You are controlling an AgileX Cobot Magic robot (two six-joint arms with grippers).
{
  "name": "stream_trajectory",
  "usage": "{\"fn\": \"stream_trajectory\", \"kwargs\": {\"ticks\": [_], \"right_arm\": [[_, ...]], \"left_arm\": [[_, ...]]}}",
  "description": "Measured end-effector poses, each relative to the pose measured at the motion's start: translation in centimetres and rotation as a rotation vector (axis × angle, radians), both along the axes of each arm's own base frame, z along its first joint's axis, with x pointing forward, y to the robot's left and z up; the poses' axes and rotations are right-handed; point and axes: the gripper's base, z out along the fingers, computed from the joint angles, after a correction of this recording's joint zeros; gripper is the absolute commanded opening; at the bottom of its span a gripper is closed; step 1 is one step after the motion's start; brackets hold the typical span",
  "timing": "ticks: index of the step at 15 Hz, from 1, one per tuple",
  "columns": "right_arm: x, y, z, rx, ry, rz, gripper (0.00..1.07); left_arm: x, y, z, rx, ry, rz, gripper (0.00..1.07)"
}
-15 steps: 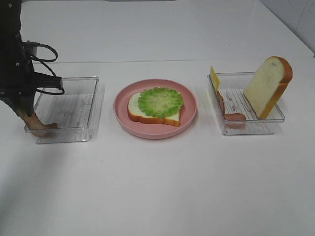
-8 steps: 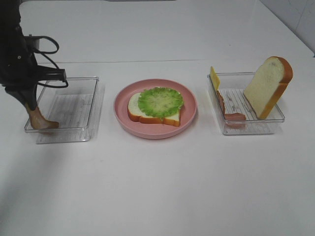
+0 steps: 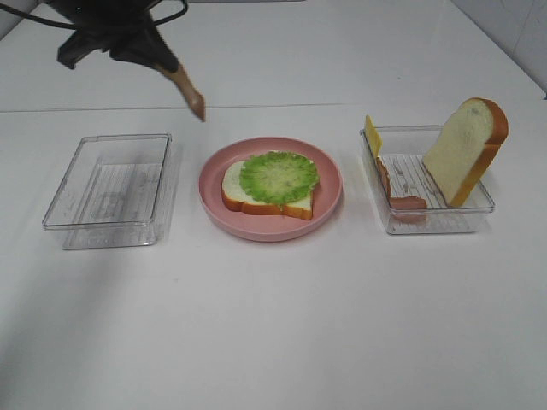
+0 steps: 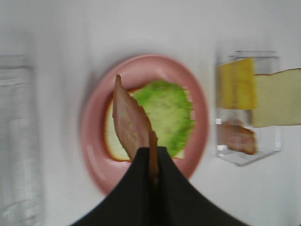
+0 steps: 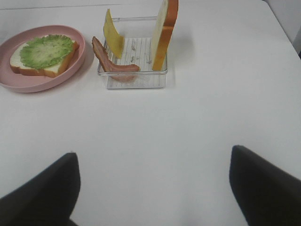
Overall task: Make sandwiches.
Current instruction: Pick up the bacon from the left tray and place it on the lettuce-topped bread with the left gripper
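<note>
A white bread slice with an orange-brown crust lies on the round pink plate, topped by green lettuce. My left gripper is shut on a brown bacon strip and holds it high in the air, behind and left of the plate. In the left wrist view the strip hangs from the gripper over the lettuce. My right gripper is open and empty over bare table, out of the exterior view.
An empty clear tray stands left of the plate. A clear tray on the right holds a yellow cheese square, a pink ham piece and an upright bread slice. White table lies all around.
My left gripper has lifted the bacon strip out of the left tray and carried it up and to the right, toward the plate. The left tray is now empty.
</note>
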Motion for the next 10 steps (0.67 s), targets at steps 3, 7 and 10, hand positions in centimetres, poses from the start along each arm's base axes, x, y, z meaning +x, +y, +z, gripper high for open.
{"fn": "stream_trajectory", "kwargs": {"ticks": [3, 7, 10], "right_arm": [[0.0, 0.0, 0.0, 0.000, 0.000, 0.000, 0.81], [0.0, 0.0, 0.0, 0.000, 0.000, 0.000, 0.81], [0.0, 0.0, 0.0, 0.000, 0.000, 0.000, 0.81]], "left_arm": [[0.2, -6.5, -2.3, -0.245, -0.048, -0.124, 0.00], [0.4, -10.7, -7.9, -0.326, 0.024, -0.158, 0.00], [0.6, -10.8, -10.6, -0.283, 0.056, -0.156, 0.00]]}}
